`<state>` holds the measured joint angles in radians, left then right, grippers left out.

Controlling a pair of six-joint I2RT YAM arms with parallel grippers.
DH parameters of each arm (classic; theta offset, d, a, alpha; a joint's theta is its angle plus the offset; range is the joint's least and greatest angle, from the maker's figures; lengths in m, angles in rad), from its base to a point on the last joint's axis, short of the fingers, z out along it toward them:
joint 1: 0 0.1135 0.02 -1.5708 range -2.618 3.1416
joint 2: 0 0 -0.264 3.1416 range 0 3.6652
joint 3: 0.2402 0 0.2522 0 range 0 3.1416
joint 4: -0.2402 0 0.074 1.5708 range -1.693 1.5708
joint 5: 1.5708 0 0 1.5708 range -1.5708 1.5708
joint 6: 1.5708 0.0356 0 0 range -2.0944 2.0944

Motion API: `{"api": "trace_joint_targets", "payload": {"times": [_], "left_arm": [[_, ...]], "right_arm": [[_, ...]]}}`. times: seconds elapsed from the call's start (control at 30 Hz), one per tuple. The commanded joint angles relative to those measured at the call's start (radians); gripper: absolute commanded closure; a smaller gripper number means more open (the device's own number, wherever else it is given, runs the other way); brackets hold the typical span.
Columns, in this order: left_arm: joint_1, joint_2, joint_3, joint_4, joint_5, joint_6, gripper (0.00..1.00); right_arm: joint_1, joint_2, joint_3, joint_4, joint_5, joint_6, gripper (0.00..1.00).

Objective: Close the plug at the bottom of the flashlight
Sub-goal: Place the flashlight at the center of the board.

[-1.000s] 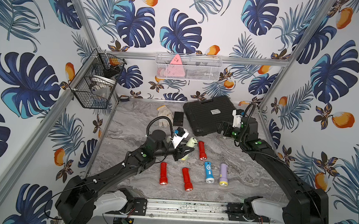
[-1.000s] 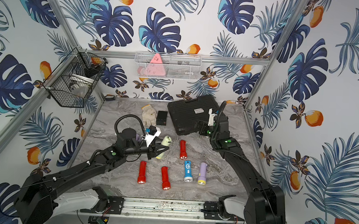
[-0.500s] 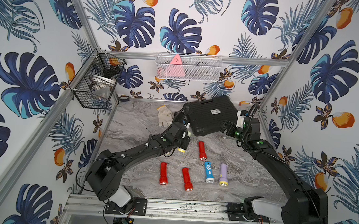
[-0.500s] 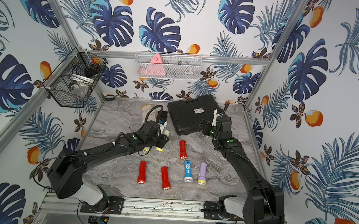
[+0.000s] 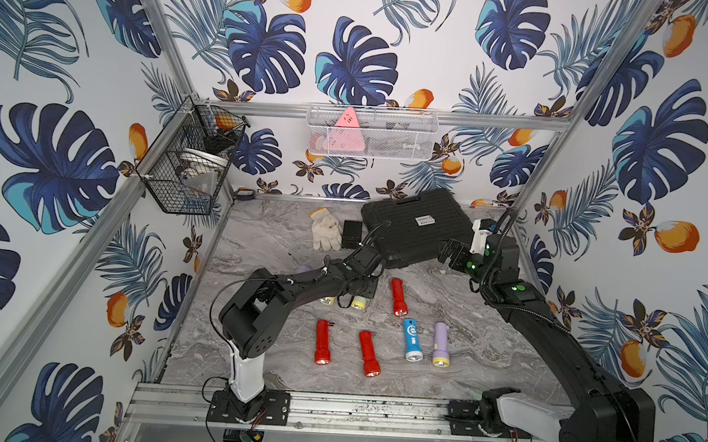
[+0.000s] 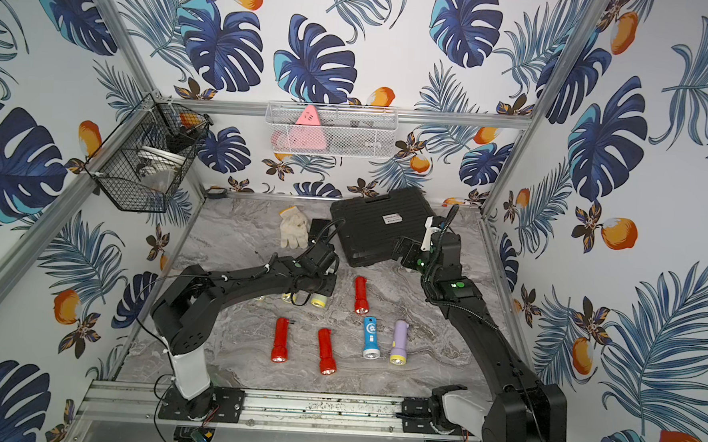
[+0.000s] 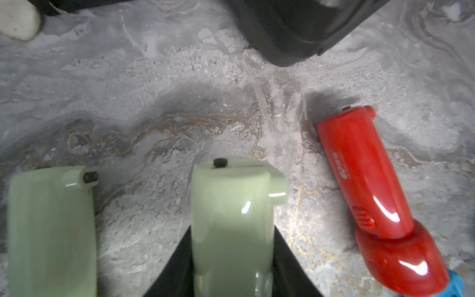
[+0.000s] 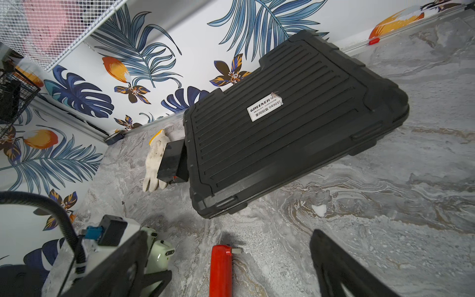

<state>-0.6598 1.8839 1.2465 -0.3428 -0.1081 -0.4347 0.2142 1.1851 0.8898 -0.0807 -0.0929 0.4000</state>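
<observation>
Left wrist view: the left gripper (image 7: 232,230) is clamped on the pale green plastic flashlight (image 7: 231,195), whose plug end sticks out past the fingertips (image 7: 180,257), over the grey marble tabletop (image 7: 180,90). The right gripper (image 5: 448,254) gapes wide, well apart.

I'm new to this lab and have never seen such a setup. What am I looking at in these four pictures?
Two black robot arms stand on a rail at the front of a marble table. Two pictures look down from overhead; the others come from a camera on each arm's wrist. On the table lie three red flashlights, a blue flashlight, a purple flashlight, a black case and a white glove. The left gripper is shut on a pale green flashlight; a second green flashlight lies beside it. The right gripper hangs open and empty.
</observation>
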Motion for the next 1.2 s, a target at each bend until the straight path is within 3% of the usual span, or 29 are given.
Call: {"api": "trace_joint_targets", "payload": {"times": [0.0, 0.2, 0.3, 0.4, 0.43, 0.5, 0.57, 0.6, 0.93, 1.17], "left_arm": [[0.000, 0.043, 0.040, -0.059, -0.025, 0.004, 1.00], [0.001, 0.096, 0.073, -0.084, -0.018, 0.018, 1.00], [0.005, 0.113, 0.084, -0.092, -0.009, 0.019, 0.94], [0.006, 0.124, 0.093, -0.103, 0.001, 0.022, 0.78], [0.008, 0.126, 0.096, -0.106, 0.002, 0.024, 0.69], [0.009, 0.129, 0.099, -0.111, 0.005, 0.026, 0.62], [0.009, 0.129, 0.106, -0.121, 0.004, 0.028, 0.42], [0.009, 0.129, 0.109, -0.127, 0.004, 0.031, 0.40], [-0.007, 0.057, 0.163, -0.159, 0.006, 0.028, 0.31], [-0.058, 0.070, 0.240, -0.172, 0.041, 0.015, 0.31]], "right_arm": [[-0.001, -0.003, -0.003, 0.029, 0.006, 0.004, 0.00], [-0.001, -0.001, -0.003, 0.029, 0.009, 0.007, 0.00], [-0.001, -0.004, -0.003, 0.028, 0.012, 0.006, 0.00], [-0.001, -0.006, -0.004, 0.028, 0.012, 0.004, 0.00], [-0.001, -0.007, -0.003, 0.029, 0.012, 0.003, 0.00], [-0.001, -0.007, -0.006, 0.030, 0.013, 0.003, 0.00], [-0.001, -0.007, -0.004, 0.030, 0.007, 0.001, 0.00], [-0.001, -0.007, -0.006, 0.030, 0.009, 0.002, 0.00], [-0.003, -0.012, -0.009, 0.032, 0.025, 0.005, 0.00], [-0.003, -0.026, -0.014, 0.035, 0.030, 0.003, 0.00]]}}
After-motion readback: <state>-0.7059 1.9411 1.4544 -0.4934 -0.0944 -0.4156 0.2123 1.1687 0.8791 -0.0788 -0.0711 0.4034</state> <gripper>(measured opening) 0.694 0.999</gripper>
